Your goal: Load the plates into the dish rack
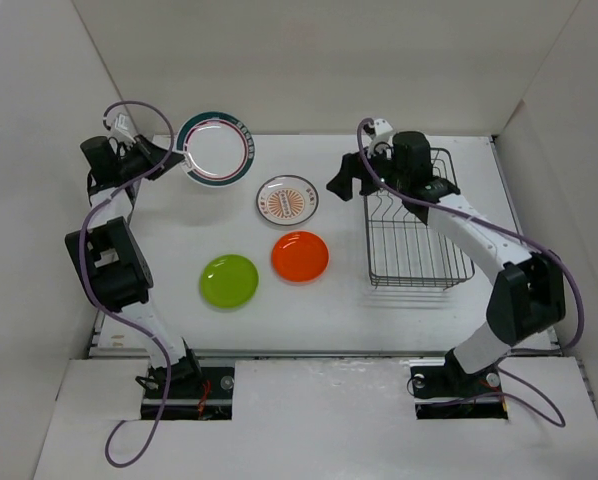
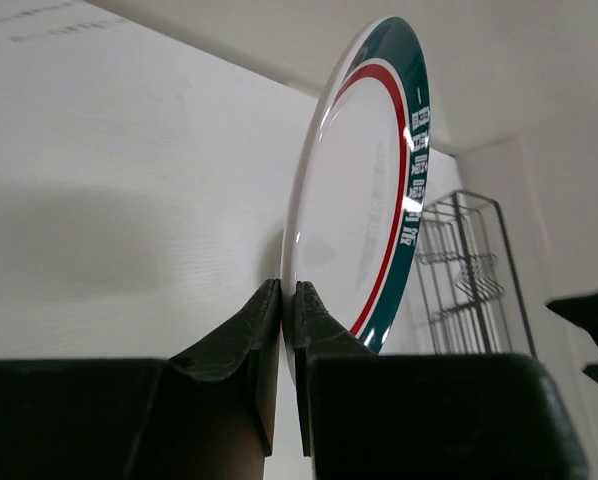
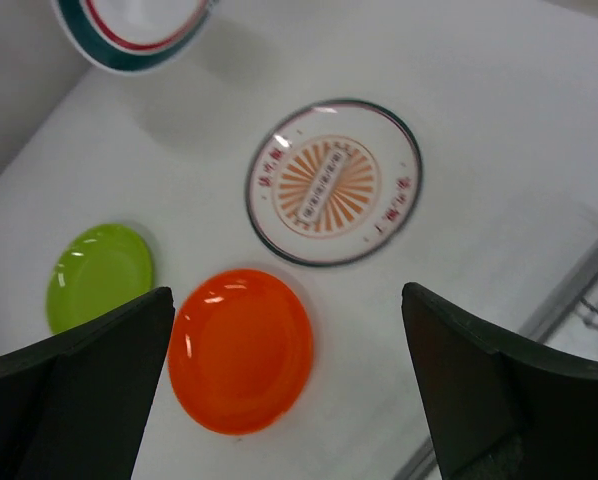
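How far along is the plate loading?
Done: nothing; no plate shows in the black wire dish rack. In hand: left tool shut on the edge of the white round plate with dark green rim. To do: white sunburst-pattern plate, plain orange plate, plain lime green plate, all flat on the table. Right tool open, empty.

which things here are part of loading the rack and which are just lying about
For the job: green-rimmed plate, sunburst plate, orange plate, lime plate, dish rack.
Just there: table, walls, purple cables.
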Tool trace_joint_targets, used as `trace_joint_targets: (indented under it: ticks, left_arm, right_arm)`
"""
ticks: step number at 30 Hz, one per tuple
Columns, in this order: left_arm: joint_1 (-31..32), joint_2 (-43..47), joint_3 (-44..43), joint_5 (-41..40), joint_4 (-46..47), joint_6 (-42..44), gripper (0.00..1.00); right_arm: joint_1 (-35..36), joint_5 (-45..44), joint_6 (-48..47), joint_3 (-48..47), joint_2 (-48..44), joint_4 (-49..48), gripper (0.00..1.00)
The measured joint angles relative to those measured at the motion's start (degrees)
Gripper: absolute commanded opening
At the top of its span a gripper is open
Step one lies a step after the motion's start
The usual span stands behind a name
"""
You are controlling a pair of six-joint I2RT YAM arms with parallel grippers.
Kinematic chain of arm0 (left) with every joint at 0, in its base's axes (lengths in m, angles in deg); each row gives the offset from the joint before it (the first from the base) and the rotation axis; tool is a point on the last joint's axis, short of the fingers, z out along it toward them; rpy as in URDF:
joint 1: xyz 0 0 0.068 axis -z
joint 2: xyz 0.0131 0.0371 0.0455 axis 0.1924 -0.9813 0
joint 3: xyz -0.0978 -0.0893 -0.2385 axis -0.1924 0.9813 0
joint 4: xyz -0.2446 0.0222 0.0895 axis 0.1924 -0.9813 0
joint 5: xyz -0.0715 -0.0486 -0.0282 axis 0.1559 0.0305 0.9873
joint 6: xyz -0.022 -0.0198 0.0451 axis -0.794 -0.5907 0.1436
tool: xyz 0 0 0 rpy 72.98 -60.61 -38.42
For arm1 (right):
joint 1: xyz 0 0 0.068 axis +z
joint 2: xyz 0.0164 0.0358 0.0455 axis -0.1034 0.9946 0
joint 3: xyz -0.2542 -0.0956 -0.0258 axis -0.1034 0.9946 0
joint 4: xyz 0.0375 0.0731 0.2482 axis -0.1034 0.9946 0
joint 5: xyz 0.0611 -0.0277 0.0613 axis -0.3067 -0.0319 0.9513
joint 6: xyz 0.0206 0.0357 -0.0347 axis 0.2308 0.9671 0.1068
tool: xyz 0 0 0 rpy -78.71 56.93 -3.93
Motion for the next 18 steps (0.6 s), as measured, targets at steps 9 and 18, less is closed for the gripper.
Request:
trace_joint_targets:
  ticks: [9,18]
  left_arm:
    - [0.2,4.4,4.0,16.5,4.6,-2.1,0.0]
    - [3.1,11.0,7.4,23.6,6.4,-1.1,0.0]
  right_arm:
    - [1.6,10.8,5.0,-14.8,11.3,-10.8,1.0]
    - [6.9,12.9,10.3,-21.6,19.8,-16.2,0.99]
